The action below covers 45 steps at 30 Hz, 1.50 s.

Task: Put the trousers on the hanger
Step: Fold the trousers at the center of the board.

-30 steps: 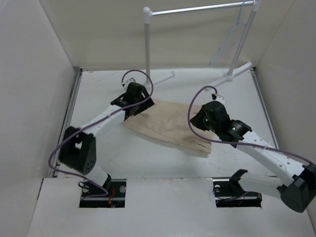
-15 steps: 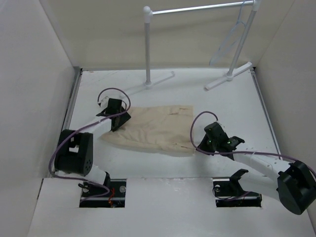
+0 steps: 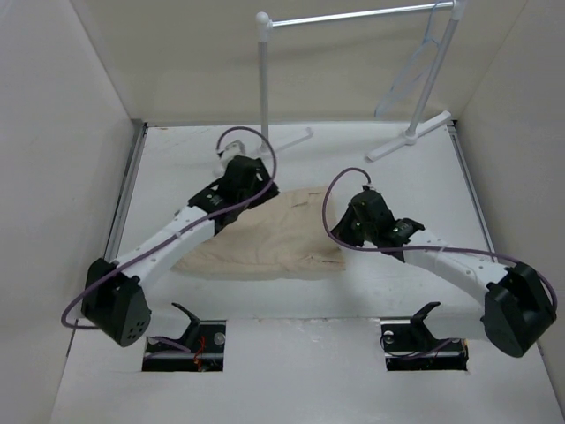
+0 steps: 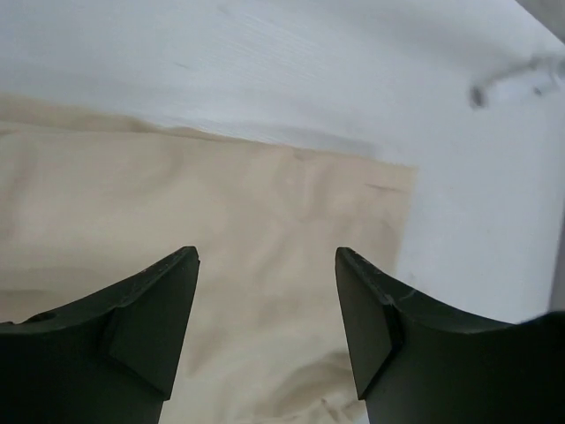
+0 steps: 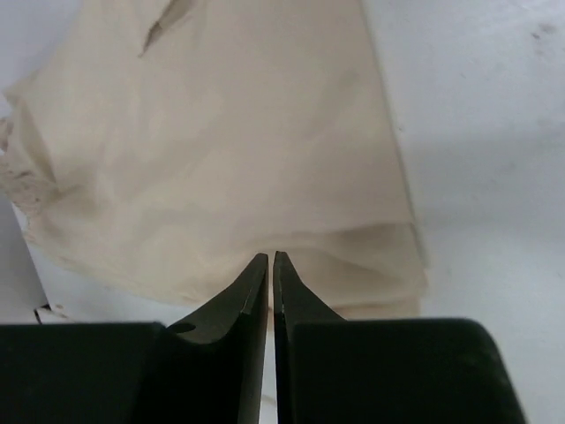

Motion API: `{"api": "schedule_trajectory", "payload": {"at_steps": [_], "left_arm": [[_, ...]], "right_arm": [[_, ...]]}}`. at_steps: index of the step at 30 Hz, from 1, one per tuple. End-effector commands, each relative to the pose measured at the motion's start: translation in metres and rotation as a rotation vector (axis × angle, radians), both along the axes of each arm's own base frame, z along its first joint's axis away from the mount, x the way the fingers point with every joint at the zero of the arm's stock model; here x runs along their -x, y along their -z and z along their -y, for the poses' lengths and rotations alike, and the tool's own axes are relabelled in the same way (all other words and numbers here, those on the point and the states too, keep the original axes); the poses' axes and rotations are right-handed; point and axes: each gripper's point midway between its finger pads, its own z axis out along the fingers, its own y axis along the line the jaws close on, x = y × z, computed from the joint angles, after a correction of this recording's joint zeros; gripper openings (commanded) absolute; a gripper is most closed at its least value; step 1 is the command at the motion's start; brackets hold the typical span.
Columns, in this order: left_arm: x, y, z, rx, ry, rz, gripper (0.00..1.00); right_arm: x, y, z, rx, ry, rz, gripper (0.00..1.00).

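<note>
The white table (image 3: 177,168) spreads out under both grippers and carries everything else. The garment rack (image 3: 353,16) stands at its far edge, well beyond both grippers, with its silver bar running across the top of the overhead view. The beige trousers (image 3: 265,243) lie flat and folded on the table between the two arms, directly beneath the left gripper (image 4: 265,256) and running from there across to the right gripper (image 5: 269,256), which sits at their right-hand edge. The left arm (image 3: 168,238) reaches forward and inward over the cloth's far left corner, and the right arm (image 3: 450,261) bends inward from the other side. The hanger (image 3: 404,75), thin and pale, hangs by its hook from the right end of the rack's bar, well apart from the right gripper and farther again from the left one, with no cloth on it. The left gripper is spread wide with nothing between its fingers (image 4: 150,309); through the gap its wrist camera shows the trousers' straight edge and corner, with bare table beyond. The right gripper's fingers (image 5: 252,283) are pressed almost together, with only a thin slit between them. Their tips hover above the layered fold of the trousers, not touching it.
</note>
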Motion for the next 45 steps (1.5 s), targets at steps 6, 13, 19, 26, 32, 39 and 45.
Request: {"api": "schedule_trajectory", "payload": {"at_steps": [6, 13, 19, 26, 32, 39, 45], "left_arm": [[-0.003, -0.005, 0.162, 0.130, 0.305, -0.032, 0.60], [0.001, 0.028, 0.243, 0.194, 0.442, -0.111, 0.60], [-0.017, 0.077, 0.239, 0.124, 0.386, -0.172, 0.59], [-0.038, 0.103, 0.225, 0.101, 0.335, -0.201, 0.59], [-0.051, 0.110, 0.226, 0.104, 0.320, -0.197, 0.59], [-0.057, 0.091, 0.231, 0.144, 0.335, -0.165, 0.61], [-0.051, -0.017, 0.247, 0.298, 0.421, 0.000, 0.65]], "right_arm": [[0.010, 0.032, 0.002, 0.009, 0.022, -0.004, 0.45], [0.036, 0.065, 0.022, 0.070, 0.035, -0.085, 0.45], [0.042, 0.082, 0.027, 0.105, 0.042, -0.123, 0.20], [0.068, 0.099, 0.041, 0.123, 0.103, -0.195, 0.01], [0.094, 0.092, 0.055, 0.097, 0.142, -0.199, 0.00], [0.098, 0.073, 0.060, 0.043, 0.144, -0.160, 0.17], [0.075, 0.009, 0.062, -0.043, 0.146, -0.025, 0.39]]}}
